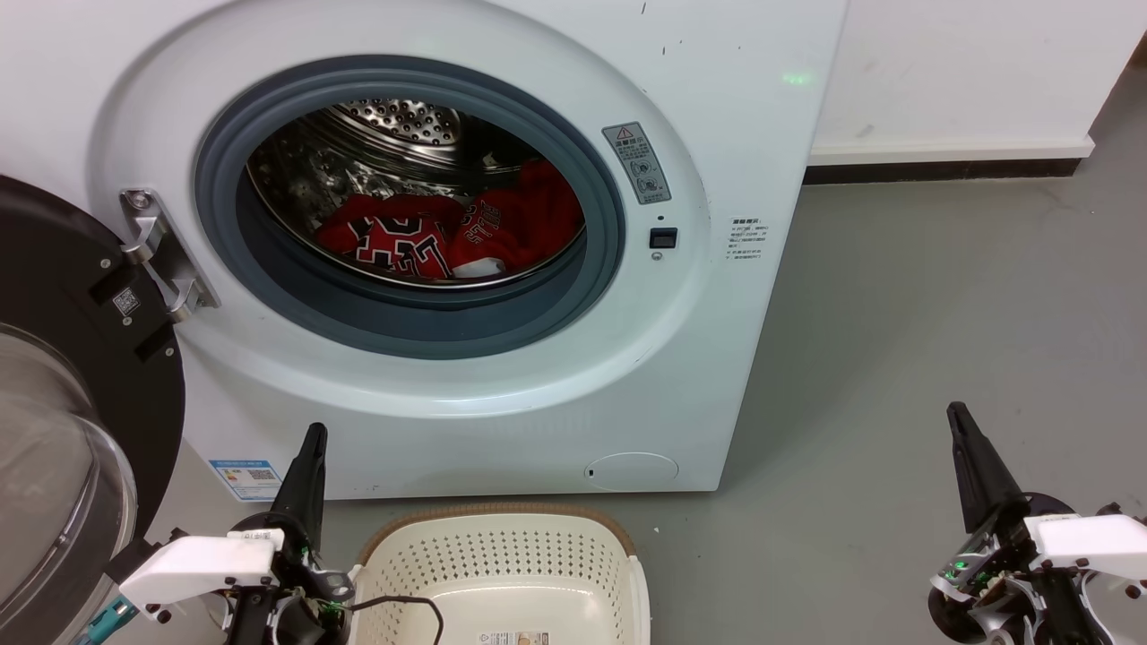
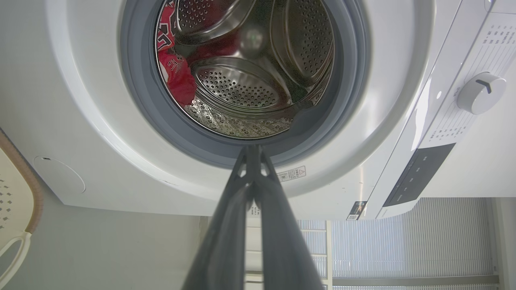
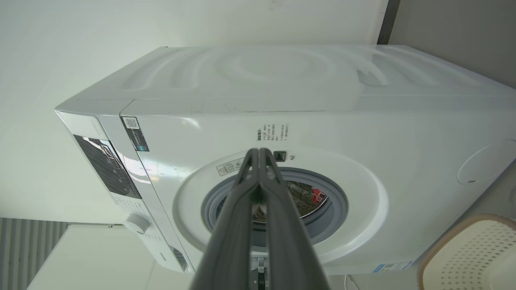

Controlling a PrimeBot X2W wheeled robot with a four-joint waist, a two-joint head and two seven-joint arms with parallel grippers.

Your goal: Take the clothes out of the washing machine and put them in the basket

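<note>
The white washing machine (image 1: 502,385) stands with its door (image 1: 63,421) swung open to the left. Red clothes (image 1: 448,233) with black-and-white lettering lie at the bottom of its steel drum; the clothes (image 2: 173,68) and the clothes (image 3: 318,195) also show in both wrist views. The cream basket (image 1: 502,564) with a brown rim sits on the floor in front of the machine, nothing in it but a label. My left gripper (image 1: 312,439) is shut and empty just left of the basket. Far to the right, my right gripper (image 1: 959,417) is shut and empty above the floor.
Grey floor (image 1: 941,313) stretches to the right of the machine up to a white wall with a dark skirting (image 1: 941,166). A black cable (image 1: 403,605) from my left arm hangs over the basket's left rim. The open door crowds the left side.
</note>
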